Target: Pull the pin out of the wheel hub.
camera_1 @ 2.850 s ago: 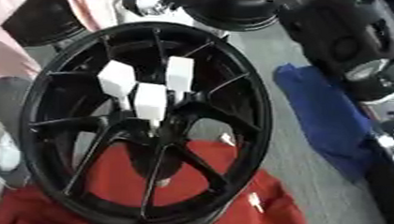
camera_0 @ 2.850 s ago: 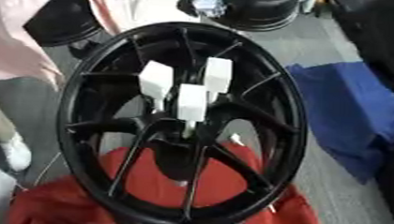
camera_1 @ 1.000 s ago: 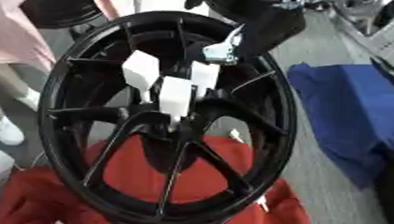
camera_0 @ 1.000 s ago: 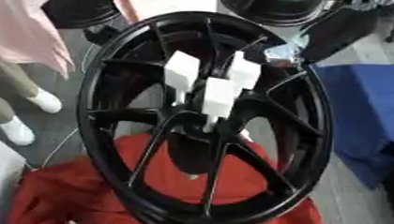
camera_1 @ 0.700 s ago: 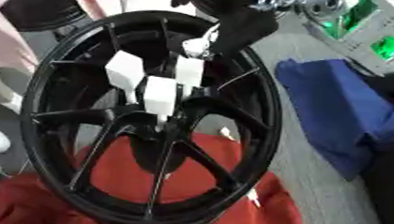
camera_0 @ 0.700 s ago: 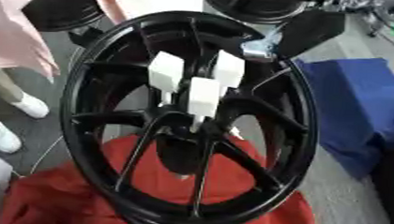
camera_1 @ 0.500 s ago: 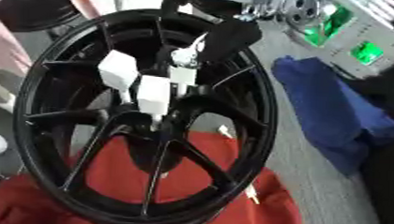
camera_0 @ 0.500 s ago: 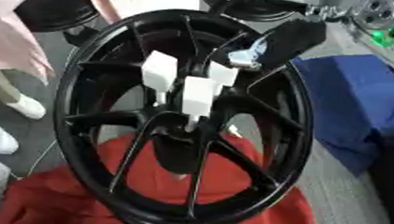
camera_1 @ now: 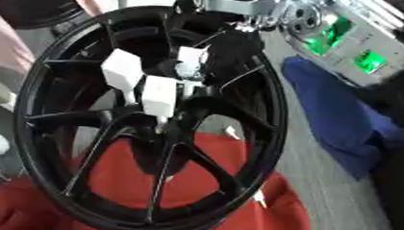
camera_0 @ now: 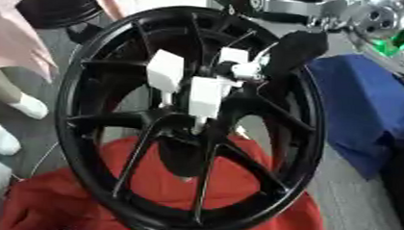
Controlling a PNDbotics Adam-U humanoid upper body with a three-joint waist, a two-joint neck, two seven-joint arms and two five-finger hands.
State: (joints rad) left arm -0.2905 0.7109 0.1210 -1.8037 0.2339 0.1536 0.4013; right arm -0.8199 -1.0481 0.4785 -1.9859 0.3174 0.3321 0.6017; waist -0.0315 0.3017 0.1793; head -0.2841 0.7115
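A red cloth (camera_0: 236, 195) lies crumpled across the lower part of the view, spreading toward the left and right bottom corners. To the right, a blue cloth (camera_0: 366, 108) lies on the grey floor (camera_0: 353, 209), rumpled at its near edge. At the upper left stands a dark round object (camera_0: 53, 8), possibly another wheel or tyre. A pale pink garment (camera_0: 14, 38) hangs along the left edge, with a white shoe (camera_0: 29, 106) below it and a second one (camera_0: 1, 140) nearer the corner.
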